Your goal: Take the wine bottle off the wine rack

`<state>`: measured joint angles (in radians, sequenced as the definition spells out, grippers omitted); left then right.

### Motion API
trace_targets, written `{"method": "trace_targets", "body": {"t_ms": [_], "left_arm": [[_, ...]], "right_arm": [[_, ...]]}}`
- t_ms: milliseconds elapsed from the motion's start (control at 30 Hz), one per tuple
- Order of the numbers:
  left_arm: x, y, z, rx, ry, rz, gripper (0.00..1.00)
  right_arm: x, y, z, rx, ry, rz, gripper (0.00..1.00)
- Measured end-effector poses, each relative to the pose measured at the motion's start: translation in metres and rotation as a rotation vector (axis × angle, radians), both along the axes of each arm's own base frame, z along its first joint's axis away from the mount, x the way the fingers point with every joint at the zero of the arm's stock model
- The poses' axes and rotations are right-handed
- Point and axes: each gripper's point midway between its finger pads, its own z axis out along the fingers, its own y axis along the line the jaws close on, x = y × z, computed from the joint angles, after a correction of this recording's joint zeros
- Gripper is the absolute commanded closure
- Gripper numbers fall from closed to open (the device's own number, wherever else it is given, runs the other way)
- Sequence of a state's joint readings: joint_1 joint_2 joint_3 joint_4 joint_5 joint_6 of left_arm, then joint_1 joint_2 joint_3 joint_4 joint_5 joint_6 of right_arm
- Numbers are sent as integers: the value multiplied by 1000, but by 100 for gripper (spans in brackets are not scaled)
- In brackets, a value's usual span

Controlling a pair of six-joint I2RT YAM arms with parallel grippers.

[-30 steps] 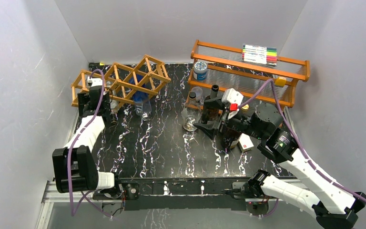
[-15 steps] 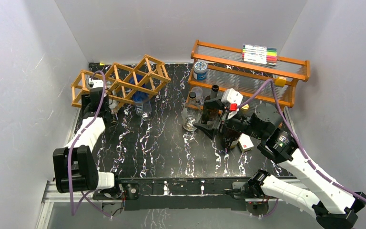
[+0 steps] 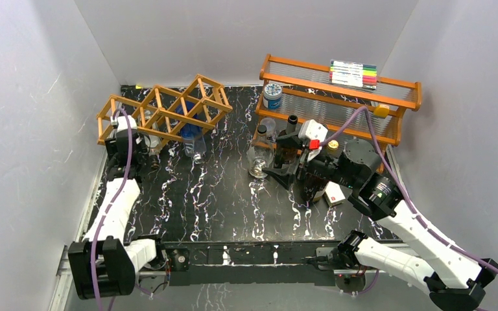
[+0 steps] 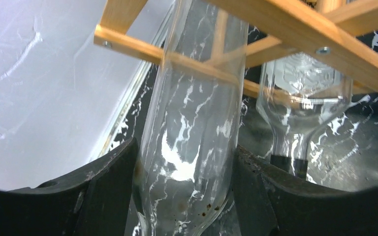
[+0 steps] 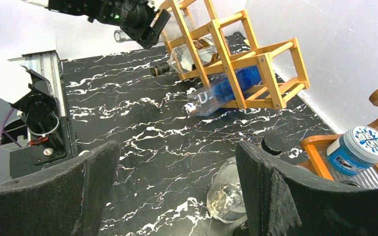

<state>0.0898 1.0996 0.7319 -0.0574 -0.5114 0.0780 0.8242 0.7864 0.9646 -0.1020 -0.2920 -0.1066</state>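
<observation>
The orange-brown wooden wine rack (image 3: pixel 168 107) stands at the back left; it also shows in the left wrist view (image 4: pixel 295 34) and the right wrist view (image 5: pixel 236 59). My left gripper (image 3: pixel 130 146) is at its left end, its fingers pressed on both sides of a clear glass wine bottle (image 4: pixel 192 123) that lies tilted through a cell. In the left wrist view the left gripper (image 4: pixel 184 147) holds the bottle's body near the shoulder. My right gripper (image 5: pixel 177 152) is open and empty over the table's middle right (image 3: pixel 282 167).
A second clear bottle with a black cap (image 4: pixel 300 98) and a blue bottle (image 3: pixel 188 126) also lie in the rack. An orange two-tier shelf (image 3: pixel 343 97) holds a blue-lidded tub (image 3: pixel 272 95) and markers (image 3: pixel 353 73). A brown bottle (image 3: pixel 290 146) and glass jar (image 3: pixel 257 170) stand by the right gripper.
My left arm's elbow has dropped toward the near edge and the left gripper has shifted slightly nearer beside the rack. The right arm has barely moved.
</observation>
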Motion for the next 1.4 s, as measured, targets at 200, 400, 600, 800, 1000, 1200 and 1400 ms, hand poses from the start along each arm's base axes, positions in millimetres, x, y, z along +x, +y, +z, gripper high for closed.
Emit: {"method": "trace_targets", "body": {"t_ms": [200, 400, 600, 800, 1000, 1200, 1400], "left_arm": [[-25, -11, 0, -84, -28, 9, 63], [-43, -22, 3, -173, -43, 32, 77], [-51, -32, 12, -264, -25, 60, 82], [-68, -38, 19, -312, -22, 77, 87], [-83, -42, 29, -339, -5, 93, 89], [-95, -45, 45, -367, 1, 119, 93], [-110, -55, 56, -431, 18, 134, 94]], "right_arm": [[2, 3, -3, -9, 7, 4, 2], [5, 10, -10, -24, 21, 19, 2], [8, 17, -16, -35, 33, 35, 2], [7, 20, -18, -41, 39, 49, 2], [8, 23, -19, -40, 38, 57, 2], [10, 26, -22, -44, 45, 65, 2], [14, 36, -33, -64, 80, 82, 2]]}}
